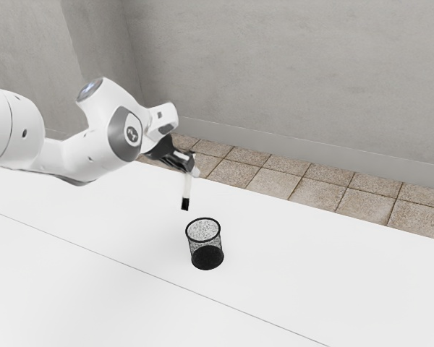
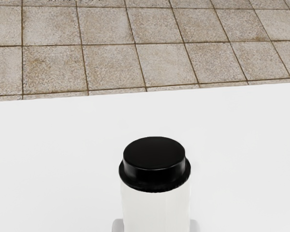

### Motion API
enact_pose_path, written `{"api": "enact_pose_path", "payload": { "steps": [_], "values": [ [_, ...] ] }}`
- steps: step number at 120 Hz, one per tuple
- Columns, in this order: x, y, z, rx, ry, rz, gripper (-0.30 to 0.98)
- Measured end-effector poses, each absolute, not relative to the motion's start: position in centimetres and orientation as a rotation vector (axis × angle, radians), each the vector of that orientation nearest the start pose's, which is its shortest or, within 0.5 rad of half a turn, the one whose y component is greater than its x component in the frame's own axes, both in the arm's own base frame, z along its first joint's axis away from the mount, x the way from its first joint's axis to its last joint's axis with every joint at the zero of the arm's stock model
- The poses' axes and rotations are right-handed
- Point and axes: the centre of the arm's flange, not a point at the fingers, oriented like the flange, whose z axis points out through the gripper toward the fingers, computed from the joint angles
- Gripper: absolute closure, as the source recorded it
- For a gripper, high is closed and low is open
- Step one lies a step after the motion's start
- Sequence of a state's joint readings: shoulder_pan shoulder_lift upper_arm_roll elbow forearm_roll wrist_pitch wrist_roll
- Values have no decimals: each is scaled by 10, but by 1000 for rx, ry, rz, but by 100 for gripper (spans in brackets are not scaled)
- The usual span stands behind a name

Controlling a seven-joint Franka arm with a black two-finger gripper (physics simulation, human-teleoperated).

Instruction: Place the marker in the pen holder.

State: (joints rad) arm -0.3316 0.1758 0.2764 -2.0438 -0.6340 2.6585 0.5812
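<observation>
The gripper [image 1: 192, 168] is shut on the marker [image 1: 186, 186], which hangs nearly upright below the fingers with a black end pointing down. In the wrist view the marker [image 2: 155, 210] stands large between the edges of both fingers, its white body topped by a round black end. The pen holder [image 1: 207, 249], a black mesh cup, stands upright on the table. The marker's lower tip is above the holder's rim level and toward the exterior view's left of it, apart from the cup.
The white table [image 1: 311, 267] extends around the pen holder, with a thin seam across it. Beyond the table's far edge lie floor tiles [image 1: 318, 191] and a grey wall [image 1: 289, 79].
</observation>
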Motion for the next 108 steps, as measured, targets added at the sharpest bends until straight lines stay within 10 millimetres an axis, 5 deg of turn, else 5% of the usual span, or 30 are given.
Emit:
{"api": "enact_pose_path", "payload": {
  "steps": [40, 108],
  "values": [
    [633, -61, 392, -3161, 552, -919, 73],
    [586, -68, 386, -3123, 786, -877, 72]
  ]
}}
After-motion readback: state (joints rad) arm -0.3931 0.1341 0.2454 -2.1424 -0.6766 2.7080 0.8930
